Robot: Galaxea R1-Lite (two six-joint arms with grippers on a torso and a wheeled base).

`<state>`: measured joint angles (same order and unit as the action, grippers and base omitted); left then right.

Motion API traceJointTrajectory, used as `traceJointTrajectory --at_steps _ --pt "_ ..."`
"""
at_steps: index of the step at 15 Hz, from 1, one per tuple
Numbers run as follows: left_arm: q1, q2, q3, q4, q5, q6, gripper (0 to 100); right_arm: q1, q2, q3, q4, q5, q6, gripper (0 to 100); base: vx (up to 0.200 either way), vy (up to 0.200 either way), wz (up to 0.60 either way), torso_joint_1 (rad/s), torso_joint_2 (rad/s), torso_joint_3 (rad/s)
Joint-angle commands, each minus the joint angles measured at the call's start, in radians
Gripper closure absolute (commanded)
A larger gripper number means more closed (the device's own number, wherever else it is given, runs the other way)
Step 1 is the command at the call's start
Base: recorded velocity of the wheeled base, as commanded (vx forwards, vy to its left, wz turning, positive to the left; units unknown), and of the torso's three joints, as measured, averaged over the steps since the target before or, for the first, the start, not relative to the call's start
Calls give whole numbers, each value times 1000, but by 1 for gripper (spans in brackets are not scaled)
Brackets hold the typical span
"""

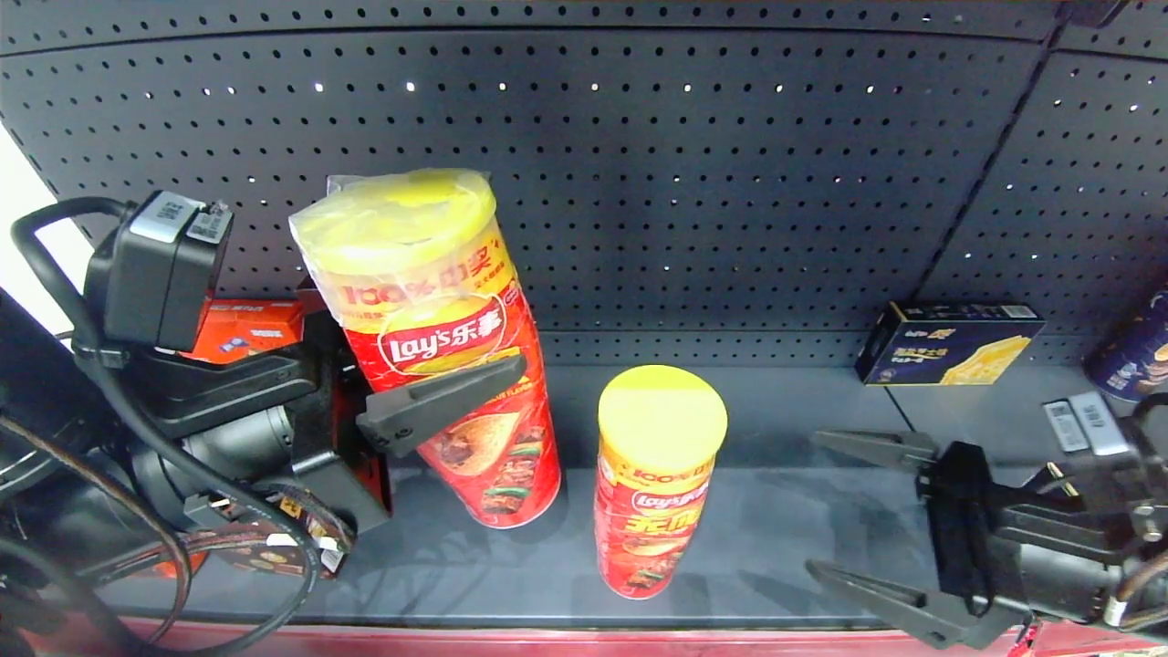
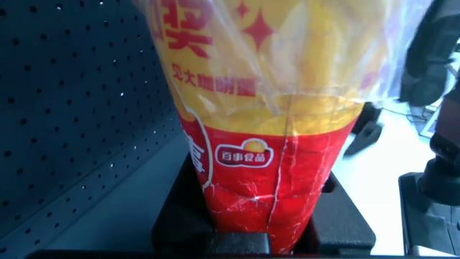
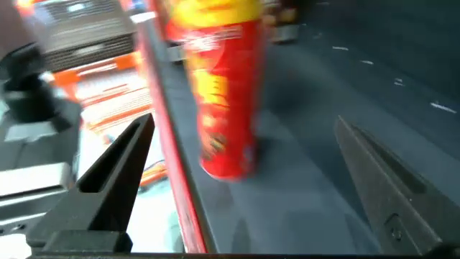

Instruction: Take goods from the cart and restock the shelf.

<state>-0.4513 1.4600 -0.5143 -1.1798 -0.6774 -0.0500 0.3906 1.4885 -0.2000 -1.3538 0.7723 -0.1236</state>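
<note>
left gripper (image 1: 447, 401) clamps a tall film-wrapped chip can (image 1: 429, 310), tilted over the matte shelf (image 1: 776, 401) beside a shorter upright can (image 1: 657, 484). right gripper (image 1: 815, 504) is spread wide nearby, and a flat blue box (image 1: 949, 342) lies behind it.

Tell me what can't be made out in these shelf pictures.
- Head view: orange cardboard box, mostly hidden behind the left arm.
- Head view: dark blue round container, cut off by the right edge.
- Right wrist view: short red cylindrical chip canister, blurred, its top cut off.
- Left wrist view: tall plastic-wrapped red chip canister, its lid out of frame.
</note>
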Motion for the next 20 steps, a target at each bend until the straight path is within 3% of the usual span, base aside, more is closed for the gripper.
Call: traceJointTrajectory --at_steps 1,3,5,8,9,10,12,15,16,17,19,20 --pt "3 0 -9 -1 1 -1 100 -145 -226 139 -1 -44 45 0 0 0 0 0 0 0" --pt "32 -1 -15 0 9 -1 100 -234 -306 200 7 -117 64 0 0 0 0 0 0 0" --pt "37 -3 -12 -1 9 -1 100 -308 -399 200 107 -145 65 0 0 0 0 0 0 0" --pt "32 8 -52 0 9 -1 100 -411 -587 200 352 -203 65 0 0 0 0 0 0 0" --pt "32 16 -59 -3 10 1 100 -455 -715 200 498 -251 67 0 0 0 0 0 0 0" --pt "32 16 -59 -3 10 1 100 -455 -715 200 498 -251 67 0 0 0 0 0 0 0" --pt "31 13 -58 -3 12 1 100 -533 -1022 200 828 -367 113 0 0 0 0 0 0 0" --pt "28 8 -56 -1 12 1 100 -598 -1309 192 1179 -582 114 0 0 0 0 0 0 0" --pt "28 8 -56 -1 12 1 100 -598 -1363 194 1240 -651 114 0 0 0 0 0 0 0" --pt "28 8 -53 -1 12 1 100 -598 -1389 200 1286 -801 111 0 0 0 0 0 0 0" --pt "28 6 -47 -1 12 1 100 -598 -1389 197 1294 -981 147 0 0 0 0 0 0 0" --pt "26 6 -46 -1 12 1 100 -598 -1389 198 1288 -1007 190 0 0 0 0 0 0 0"
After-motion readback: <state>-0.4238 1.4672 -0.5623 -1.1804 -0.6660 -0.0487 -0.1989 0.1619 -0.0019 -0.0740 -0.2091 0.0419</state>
